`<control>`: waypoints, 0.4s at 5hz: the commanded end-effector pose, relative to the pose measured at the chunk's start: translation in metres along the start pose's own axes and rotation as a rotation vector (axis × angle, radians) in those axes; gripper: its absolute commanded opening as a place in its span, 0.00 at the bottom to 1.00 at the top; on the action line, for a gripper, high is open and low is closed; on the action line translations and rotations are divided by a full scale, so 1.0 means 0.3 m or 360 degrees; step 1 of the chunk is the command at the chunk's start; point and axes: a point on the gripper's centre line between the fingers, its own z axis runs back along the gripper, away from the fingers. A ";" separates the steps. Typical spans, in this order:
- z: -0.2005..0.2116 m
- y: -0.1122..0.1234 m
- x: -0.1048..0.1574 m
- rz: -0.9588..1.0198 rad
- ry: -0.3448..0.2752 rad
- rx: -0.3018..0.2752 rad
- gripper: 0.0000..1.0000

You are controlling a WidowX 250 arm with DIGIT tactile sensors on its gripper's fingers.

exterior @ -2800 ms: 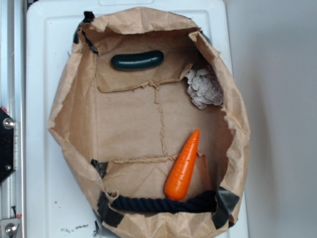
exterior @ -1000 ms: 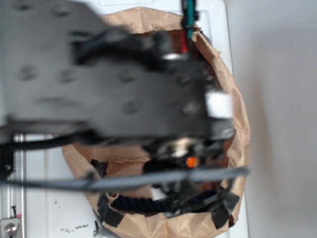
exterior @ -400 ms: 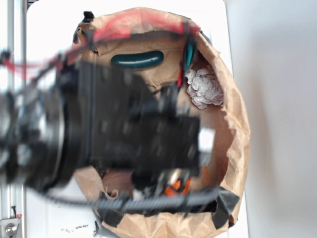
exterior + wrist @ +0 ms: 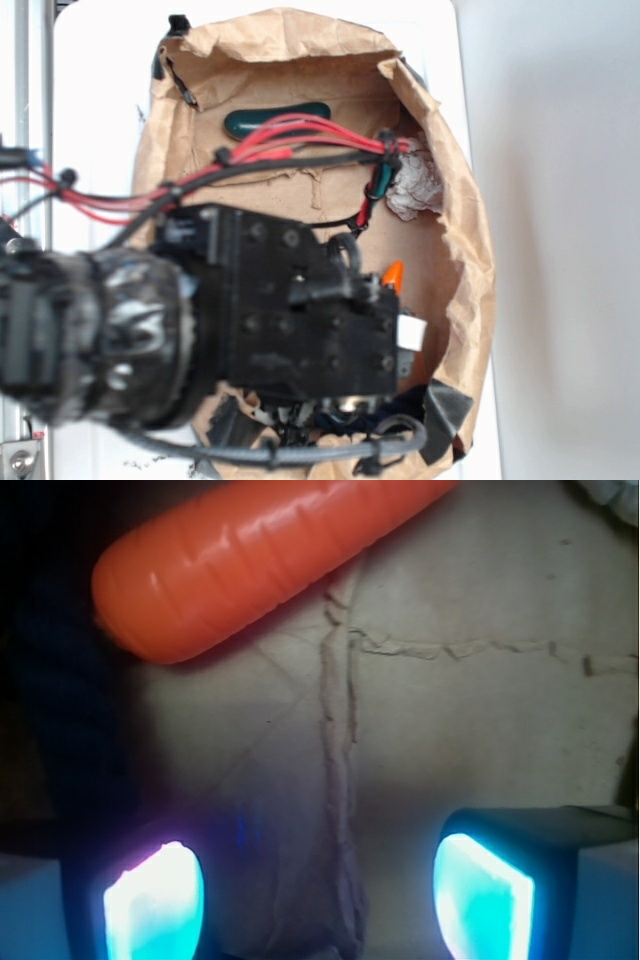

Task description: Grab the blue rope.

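Brown paper bag (image 4: 455,215), cut low and splayed open on the white worktop (image 4: 100,110). Inside: dark green sausage toy (image 4: 250,120) near the far wall; white crumpled wad (image 4: 415,190) at right; orange carrot (image 4: 260,555), mostly covered by the arm in the exterior view. Blue rope (image 4: 400,405) lies along the bag's near wall, largely hidden under the gripper (image 4: 320,890). Wrist view: fingers (image 4: 155,900) spread apart, empty, only bare paper floor between them.
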 end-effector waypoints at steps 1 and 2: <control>0.026 -0.023 0.047 -0.0075 0.0125 -0.0363 1.00; 0.040 -0.037 0.048 -0.0079 0.0142 -0.0462 1.00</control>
